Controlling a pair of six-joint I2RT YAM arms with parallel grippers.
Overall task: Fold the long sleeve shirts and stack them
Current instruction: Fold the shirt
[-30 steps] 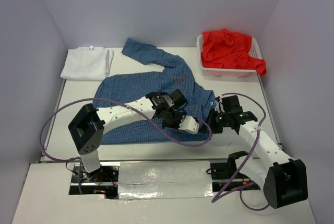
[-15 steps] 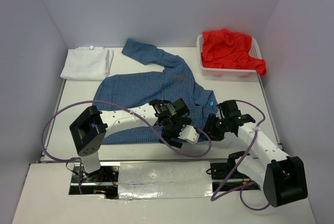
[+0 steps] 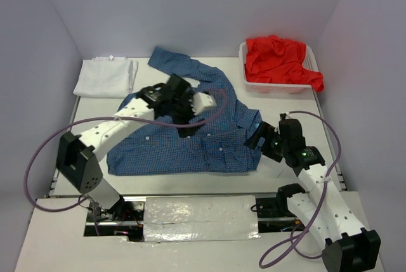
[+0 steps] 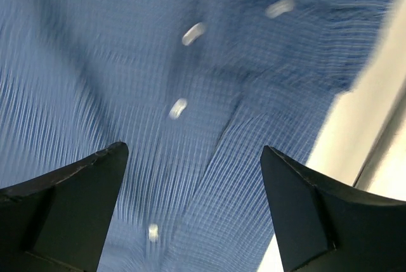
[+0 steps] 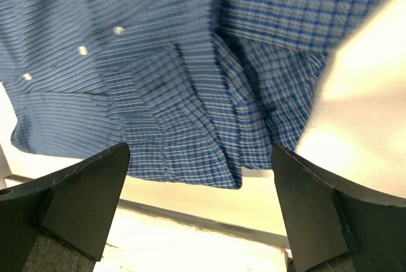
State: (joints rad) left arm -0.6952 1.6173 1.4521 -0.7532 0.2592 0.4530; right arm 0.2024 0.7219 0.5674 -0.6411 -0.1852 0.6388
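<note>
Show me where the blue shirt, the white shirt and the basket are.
blue shirt [image 3: 190, 148], top view, lower front panel near the buttons.
white shirt [image 3: 104, 77], top view, middle of the cloth.
basket [image 3: 279, 87], top view, its near mesh wall.

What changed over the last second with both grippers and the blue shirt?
Both let go of the blue shirt and stand open. The left gripper swung back over the shirt's far part; the right gripper drew off rightward. The shirt's near-right part now lies flat, buttons showing. White shirt, red shirt, basket: unmoved.
</note>
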